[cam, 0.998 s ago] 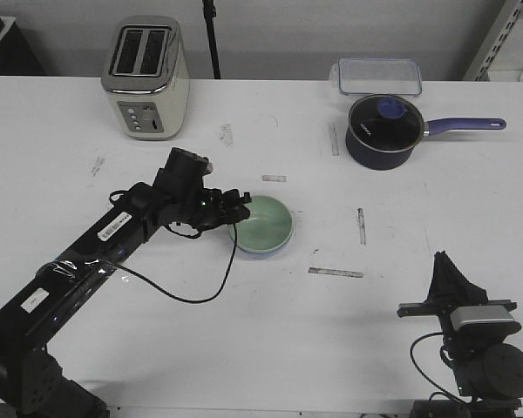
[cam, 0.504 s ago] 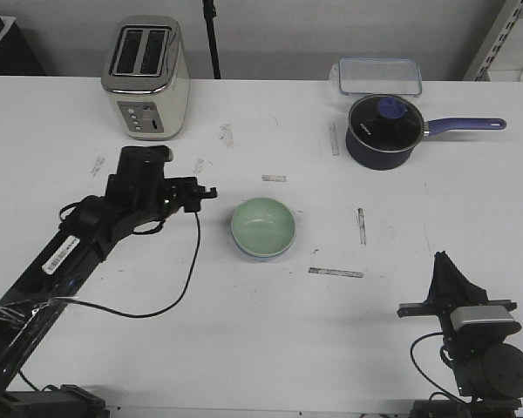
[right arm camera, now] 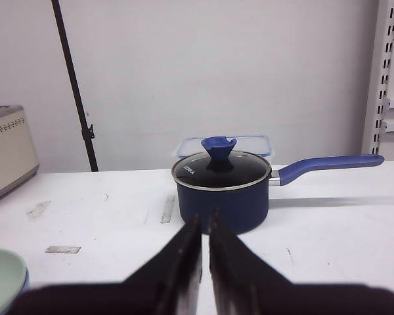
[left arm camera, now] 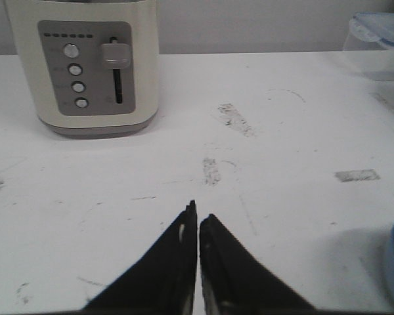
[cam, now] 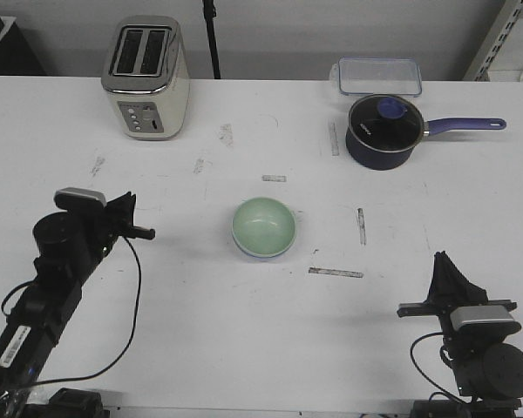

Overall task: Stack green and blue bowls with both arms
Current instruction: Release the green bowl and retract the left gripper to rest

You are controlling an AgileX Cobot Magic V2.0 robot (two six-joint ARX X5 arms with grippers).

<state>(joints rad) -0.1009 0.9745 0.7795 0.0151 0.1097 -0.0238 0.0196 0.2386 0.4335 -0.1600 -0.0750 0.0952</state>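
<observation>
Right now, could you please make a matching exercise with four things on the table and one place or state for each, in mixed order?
Things:
1. green bowl
2. toaster
3. saucepan
4. left claw

Places or states:
A. far left of the table
B. nested in the blue bowl, table centre
C. shut, empty, left of the bowls
D. far right, glass lid on

Pairs: 1-B, 2-A, 3-D, 4-C

Your left arm (cam: 44,287) is held well above the tabletop's near left corner, its gripper (cam: 144,232) pointing toward the middle, fingers (left arm camera: 177,262) pressed together and holding nothing. Your right arm (cam: 475,340) sits folded at the near right corner, its gripper (cam: 442,261) aimed toward the far edge, fingers (right arm camera: 184,262) closed and empty.
</observation>
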